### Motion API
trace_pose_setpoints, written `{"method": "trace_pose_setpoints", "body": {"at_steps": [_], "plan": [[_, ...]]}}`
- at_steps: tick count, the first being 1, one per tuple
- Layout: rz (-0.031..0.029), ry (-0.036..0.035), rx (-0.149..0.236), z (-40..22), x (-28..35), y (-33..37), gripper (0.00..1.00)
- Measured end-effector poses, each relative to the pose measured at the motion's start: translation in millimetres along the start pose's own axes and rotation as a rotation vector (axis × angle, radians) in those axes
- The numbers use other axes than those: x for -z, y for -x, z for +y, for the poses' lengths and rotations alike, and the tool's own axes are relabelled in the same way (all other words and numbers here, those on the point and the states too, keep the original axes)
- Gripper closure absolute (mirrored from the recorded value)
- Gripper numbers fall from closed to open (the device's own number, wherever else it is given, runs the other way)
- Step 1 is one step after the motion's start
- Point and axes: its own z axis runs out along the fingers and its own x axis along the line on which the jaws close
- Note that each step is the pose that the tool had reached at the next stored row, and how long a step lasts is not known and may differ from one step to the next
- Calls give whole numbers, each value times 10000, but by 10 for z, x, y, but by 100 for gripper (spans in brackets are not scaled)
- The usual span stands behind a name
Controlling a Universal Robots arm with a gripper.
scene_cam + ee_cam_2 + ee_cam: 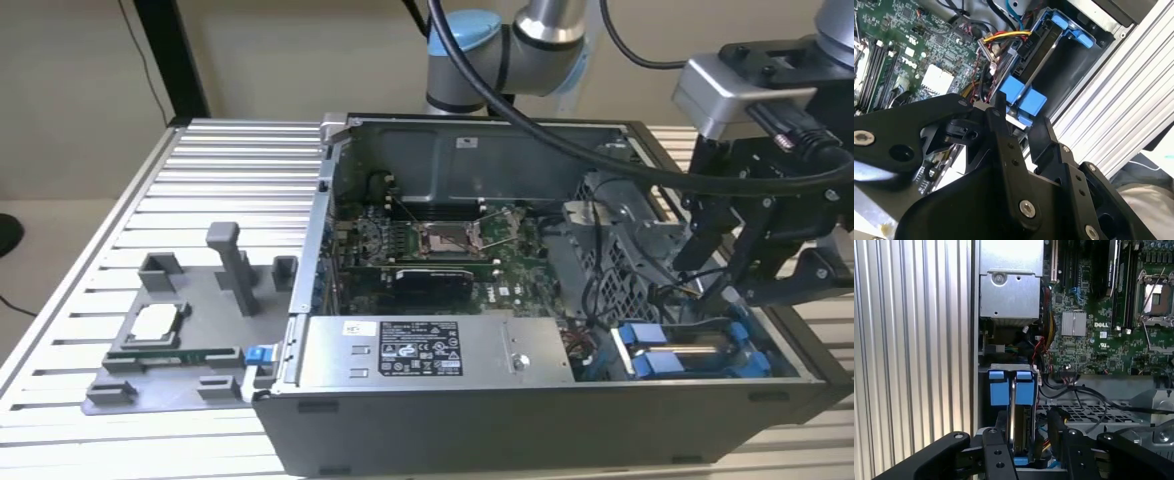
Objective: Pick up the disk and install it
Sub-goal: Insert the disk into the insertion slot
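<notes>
- First wrist view: disk (1014, 405) stands on edge in its blue frame, down in the drive bay at a corner of the case. My fingers (1002, 427) sit one on each side of it.
- Jaws released: spread wide and straddling the frame. One finger is close against it and a gap shows at the other, so I judge there is no clamp on it.
- Second wrist view: same thing, the blue tabs of the disk (1021, 100) show between my fingers (1001, 130). Cables (1004, 37) are just beside it, and lining up along the disk's flat faces likely keeps me off them.
- Exterior view: disk (687, 355) sits low in the bay at the exterior view's right of the case (534, 425), near the power box (521, 350). I hang over that corner.
- Case lies open on the desk (227, 160), so the bay is reachable from above.
- Disk looks to be in the bay. Whether it is fully home, I can't tell.
</notes>
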Motion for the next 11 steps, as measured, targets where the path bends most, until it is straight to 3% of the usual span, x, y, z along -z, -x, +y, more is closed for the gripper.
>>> {"method": "trace_pose_setpoints", "body": {"at_steps": [8, 11], "plan": [[-11, 1, 15, -282, -97, 0, 0], [-24, 0, -7, -319, -151, 11, 0]]}}
